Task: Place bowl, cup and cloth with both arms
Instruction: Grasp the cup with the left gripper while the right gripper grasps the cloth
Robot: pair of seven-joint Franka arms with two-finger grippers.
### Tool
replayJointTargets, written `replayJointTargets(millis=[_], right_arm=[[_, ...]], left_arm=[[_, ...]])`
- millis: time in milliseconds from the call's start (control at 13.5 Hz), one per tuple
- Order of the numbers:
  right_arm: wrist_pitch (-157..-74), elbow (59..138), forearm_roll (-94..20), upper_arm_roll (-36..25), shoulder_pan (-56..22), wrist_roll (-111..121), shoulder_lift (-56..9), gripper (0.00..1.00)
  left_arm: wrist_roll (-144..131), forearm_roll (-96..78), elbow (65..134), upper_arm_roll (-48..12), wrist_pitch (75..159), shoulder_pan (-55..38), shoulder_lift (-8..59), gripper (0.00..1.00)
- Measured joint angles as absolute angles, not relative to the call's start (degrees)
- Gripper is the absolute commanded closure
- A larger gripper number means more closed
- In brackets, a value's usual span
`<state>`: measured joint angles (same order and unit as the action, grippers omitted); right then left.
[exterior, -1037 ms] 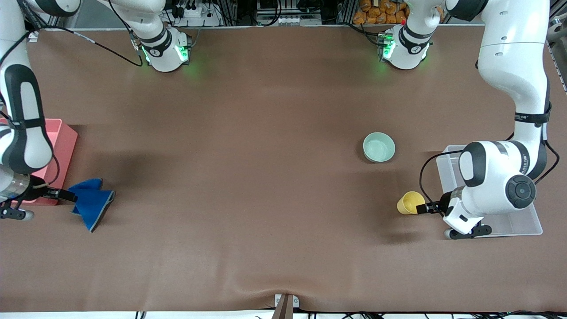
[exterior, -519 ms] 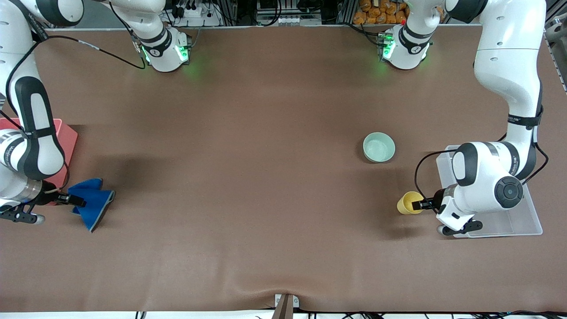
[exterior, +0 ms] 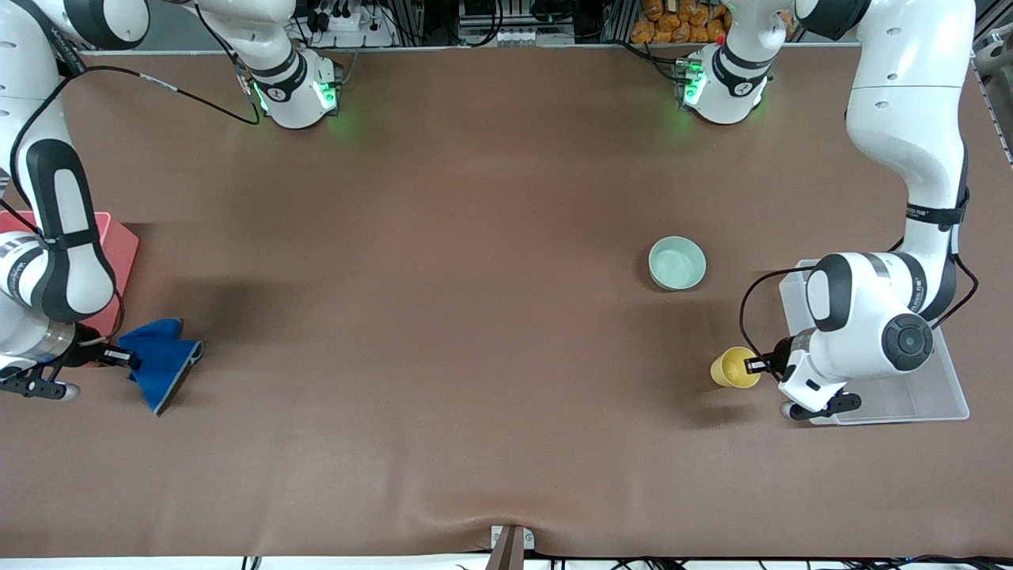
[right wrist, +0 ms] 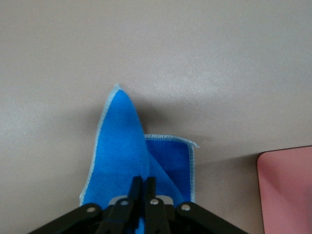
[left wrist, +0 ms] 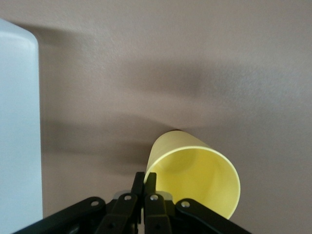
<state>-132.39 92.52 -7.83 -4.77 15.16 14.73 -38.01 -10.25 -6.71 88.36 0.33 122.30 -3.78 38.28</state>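
The yellow cup [exterior: 734,367] is tilted on the table beside a clear tray [exterior: 942,400] at the left arm's end. My left gripper [exterior: 752,366] is shut on its rim; the left wrist view shows the cup [left wrist: 195,178] pinched by that gripper [left wrist: 145,179]. The blue cloth [exterior: 162,360] lies folded on the table at the right arm's end. My right gripper [exterior: 125,359] is closing on it; the right wrist view shows the cloth [right wrist: 126,156] in that gripper [right wrist: 143,183]. The mint green bowl [exterior: 677,263] sits on the table, farther from the front camera than the cup.
A pink tray [exterior: 119,245] lies beside the right arm, also in the right wrist view [right wrist: 287,190]. The clear tray shows as a pale wall in the left wrist view [left wrist: 17,131]. The left arm's wrist hangs over the clear tray. The table is covered by a brown mat [exterior: 443,317].
The left gripper closed in on the cup's rim and now tilts it slightly. The right gripper has come down and is closing on the cloth.
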Motion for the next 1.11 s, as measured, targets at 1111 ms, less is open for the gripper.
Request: replayJointTargets(millis=[1111], right_arm=[[-104.4,90.1,-0.4,-6.0,15.9,25.4,-15.2,1.00]], left_arm=[[2.6,-6.4,77.8,7.8,107.0,3.6,31.4,1.00]])
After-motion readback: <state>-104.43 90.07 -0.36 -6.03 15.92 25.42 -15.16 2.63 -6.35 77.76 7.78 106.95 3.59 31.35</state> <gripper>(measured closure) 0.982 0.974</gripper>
